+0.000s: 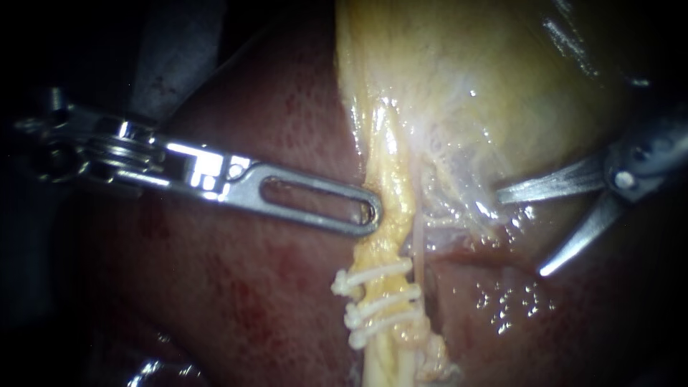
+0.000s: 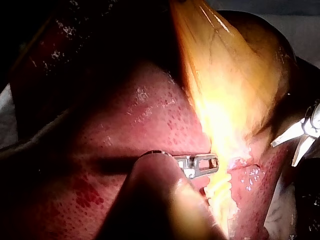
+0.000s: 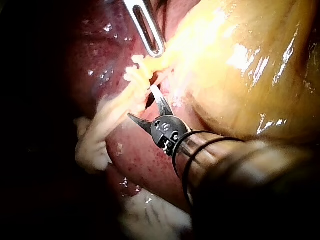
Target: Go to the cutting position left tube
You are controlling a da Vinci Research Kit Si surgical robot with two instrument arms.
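Endoscope view: the left instrument [image 1: 367,215] lies almost level across the liver [image 1: 236,301]. Its slotted jaws lie together and their tip bites the edge of the yellow left tube [image 1: 390,208], so they are closed on it; yellow shows through the end of the slot. The lower jaw is hidden under the upper one. Three white clips [image 1: 380,301] cross the left tube just below that grip. A thinner pink tube [image 1: 418,247] runs just beside it. The right instrument [image 1: 519,233] enters from the right with two pointed blades spread wide, holding nothing, well apart from the left tube. Its shaft is cut off in shadow. The gallbladder [image 1: 502,86] fills the upper right.

Left wrist view: the left instrument [image 2: 212,162] has its tip against the left tube [image 2: 220,187]. Its own blurred shaft covers its wrist. The right instrument [image 2: 283,155] stands apart beyond the tube, blades spread, partly cut off.

Right wrist view: the right instrument [image 3: 140,101] has its blades parted, one tip close beside the left tube [image 3: 145,75] near the clips [image 3: 132,75]; whether it touches is unclear. The left instrument [image 3: 156,47] meets the tube ahead of it. The shaft nearest the camera is blurred.
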